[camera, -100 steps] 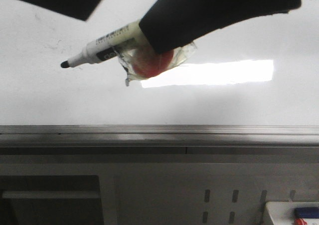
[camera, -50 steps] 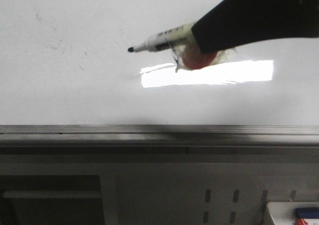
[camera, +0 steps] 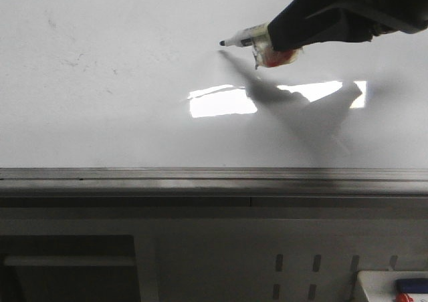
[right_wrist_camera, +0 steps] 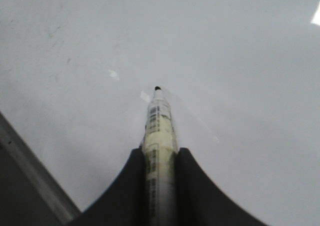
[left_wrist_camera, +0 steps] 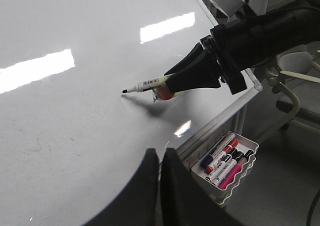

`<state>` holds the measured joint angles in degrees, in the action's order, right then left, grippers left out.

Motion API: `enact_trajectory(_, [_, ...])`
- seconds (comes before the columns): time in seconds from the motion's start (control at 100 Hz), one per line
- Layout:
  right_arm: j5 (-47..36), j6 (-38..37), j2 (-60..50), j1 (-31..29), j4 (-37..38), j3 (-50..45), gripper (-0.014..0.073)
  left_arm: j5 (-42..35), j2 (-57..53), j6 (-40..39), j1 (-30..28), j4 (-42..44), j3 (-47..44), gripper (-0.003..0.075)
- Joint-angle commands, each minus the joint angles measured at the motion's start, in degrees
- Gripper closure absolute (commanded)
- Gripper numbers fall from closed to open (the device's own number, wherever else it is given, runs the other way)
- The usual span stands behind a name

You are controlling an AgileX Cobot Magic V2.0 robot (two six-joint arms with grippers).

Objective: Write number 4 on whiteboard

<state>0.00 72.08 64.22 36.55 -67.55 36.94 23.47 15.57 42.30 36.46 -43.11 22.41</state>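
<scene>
1. White board (camera: 100, 115) carries no 4; all strokes remain for you.
2. Right gripper (right_wrist_camera: 160, 158) pinches the marker (left_wrist_camera: 145, 84), tip just above the far right area.
3. Left gripper (left_wrist_camera: 159, 158) looks pressed together, empty.

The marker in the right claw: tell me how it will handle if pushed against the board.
The marker looks stiff and light, a slim plastic barrel. Its round body would probably roll if dropped on the whiteboard. Held only between the right claw fingers with tape-like wrap, it may slip or tilt backward under pressure.
</scene>
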Motion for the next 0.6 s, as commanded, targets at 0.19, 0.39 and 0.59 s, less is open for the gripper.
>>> enact_trajectory(0.19, [-4.2,-0.2,1.2,-0.1,-4.5,2.0,0.0638,-3.2,0.5,-0.5,-0.1,-2.8,1.6,0.0741])
enact_trajectory(0.39, [-3.1,-0.2,3.0,-0.8,-6.3,2.0,0.0638,-2.9,0.5,-0.5,-0.1,-2.8,1.6,0.0741])
enact_trajectory(0.59, [5.5,-0.2,4.6,-0.6,-7.5,2.0,0.0638,-1.9,0.5,-0.5,-0.1,-3.0,1.6,0.0741])
